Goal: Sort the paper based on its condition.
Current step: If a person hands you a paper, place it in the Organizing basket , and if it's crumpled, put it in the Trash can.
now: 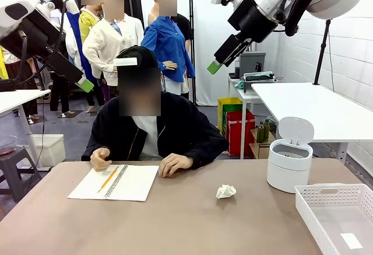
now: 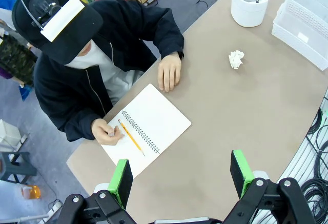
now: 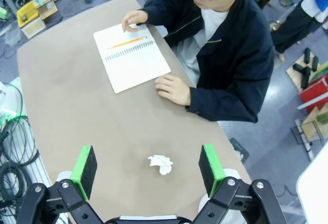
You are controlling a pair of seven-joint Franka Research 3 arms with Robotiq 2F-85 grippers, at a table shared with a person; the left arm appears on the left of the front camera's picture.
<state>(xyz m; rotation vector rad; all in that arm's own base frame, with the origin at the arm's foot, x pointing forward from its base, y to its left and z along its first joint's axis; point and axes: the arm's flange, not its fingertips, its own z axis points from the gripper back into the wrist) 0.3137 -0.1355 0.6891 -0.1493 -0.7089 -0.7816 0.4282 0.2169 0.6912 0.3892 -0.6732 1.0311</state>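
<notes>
Your right claw (image 3: pixel 147 163) hangs spread wide, with the paper wad (image 3: pixel 161 164) on the counter (image 3: pixel 77 106) below, between its pads. Your left claw (image 2: pixel 181 172) is spread too.

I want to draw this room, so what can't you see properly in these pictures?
- Inside of the bin: front view, its own wall hides the bottom.
- Basket: front view, cut off by the right and bottom edges.
- White slip in the basket: front view, too small to read.
- Notebook page: front view, any writing is too small to tell.
- Paper ball: all views, too small to tell if anything is written on it.
</notes>
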